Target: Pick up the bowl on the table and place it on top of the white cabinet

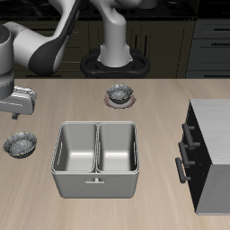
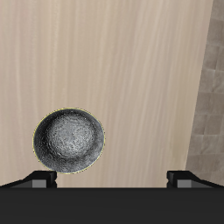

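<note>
The bowl (image 1: 20, 143), small, round and silvery-grey with a speckled inside, rests on the light wood table (image 1: 54, 211) beside the grey basin. My gripper (image 1: 13, 111) hangs above it, a little farther back, and does not touch it. In the wrist view the bowl (image 2: 69, 140) lies on the planks below my gripper (image 2: 112, 178), off to one side of the gap; both dark fingertips (image 2: 39, 178) stand wide apart with nothing between them. The white cabinet (image 1: 214, 121), with a pale top, dark front and grey bar handles, stands at the opposite end of the table.
A grey two-compartment basin (image 1: 97, 158) sits mid-table between the bowl and the cabinet. A twin bowl (image 1: 119, 92) rests on a pinkish disc farther back, near the robot's base (image 1: 115, 61). The table's side edge shows past the bowl in the wrist view.
</note>
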